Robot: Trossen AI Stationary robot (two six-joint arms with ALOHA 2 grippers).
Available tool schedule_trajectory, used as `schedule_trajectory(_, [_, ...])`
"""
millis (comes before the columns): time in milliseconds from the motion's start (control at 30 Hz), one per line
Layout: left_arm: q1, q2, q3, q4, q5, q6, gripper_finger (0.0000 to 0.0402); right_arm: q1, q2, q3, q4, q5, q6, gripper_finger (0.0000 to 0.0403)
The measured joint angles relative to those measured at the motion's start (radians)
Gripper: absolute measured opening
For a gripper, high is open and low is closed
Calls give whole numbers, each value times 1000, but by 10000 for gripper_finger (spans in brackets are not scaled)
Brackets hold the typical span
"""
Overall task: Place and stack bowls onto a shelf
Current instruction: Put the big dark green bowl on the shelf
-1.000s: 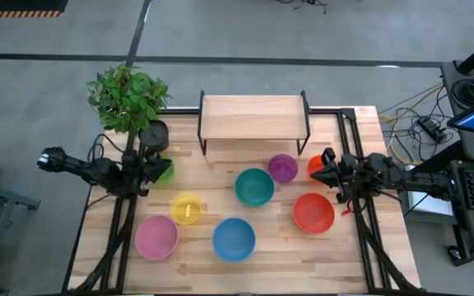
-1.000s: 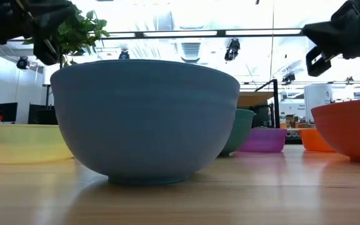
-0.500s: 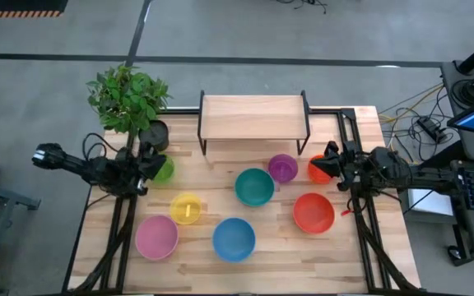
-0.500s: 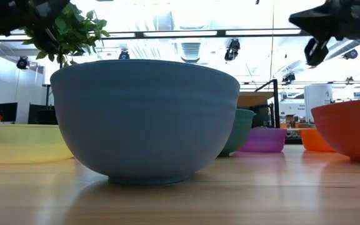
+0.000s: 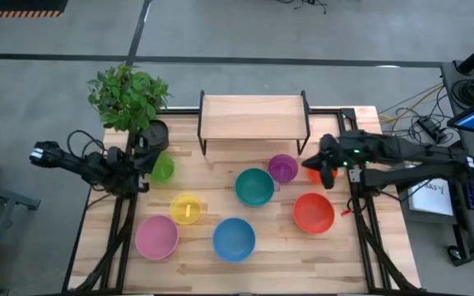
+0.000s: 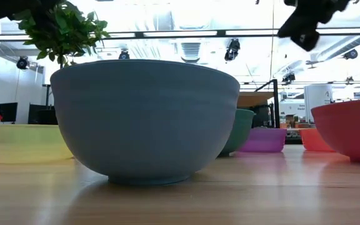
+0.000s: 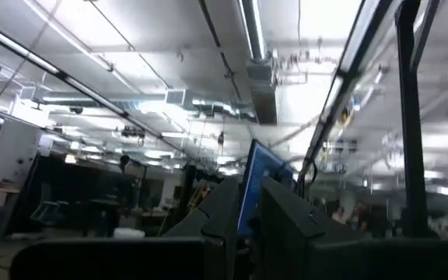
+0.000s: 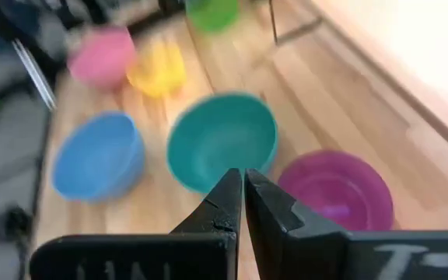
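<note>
In the high view the bowls stand upright on the table in front of the shelf (image 5: 253, 117): teal (image 5: 254, 187), purple (image 5: 283, 168), red (image 5: 313, 213), blue (image 5: 234, 238), pink (image 5: 155, 237), yellow (image 5: 187, 208), lime green (image 5: 164, 169). The orange bowl (image 5: 310, 174) is partly hidden under my right gripper (image 5: 309, 163), which hangs shut above it and touches nothing. In its wrist view the shut right gripper (image 8: 242, 194) points at the teal bowl (image 8: 222, 140) and the purple bowl (image 8: 335, 189). My left gripper (image 5: 145, 158) is shut beside the lime green bowl.
A potted plant (image 5: 127, 100) stands at the table's far left corner, close to my left gripper. The blue bowl (image 6: 145, 119) fills the low view. Bare tabletop (image 5: 220, 160) lies between the shelf and the bowls.
My right gripper has risen, swung toward the table's left and tipped down over the orange bowl. My left gripper has lifted out of the low view and drawn slightly toward the far edge. No bowl has moved.
</note>
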Motion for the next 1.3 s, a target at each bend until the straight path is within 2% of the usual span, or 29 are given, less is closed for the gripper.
schedule_trajectory(433, [0,-4,87,-296,-92,29,37,89,456,328,-71,-7,-192,9])
schedule_trajectory(733, [0,-9,124,-369,-94,38,37,144,715,528,-111,5,-306,9])
schedule_trajectory(967, [0,-8,129,-369,-95,80,37,157,837,607,-230,-10,-311,9])
schedule_trajectory(1200, [0,-8,129,-369,-95,81,37,160,905,613,-239,-17,-300,10])
schedule_trajectory(1300, [0,-8,129,-369,-95,81,37,162,926,612,-241,-17,-292,23])
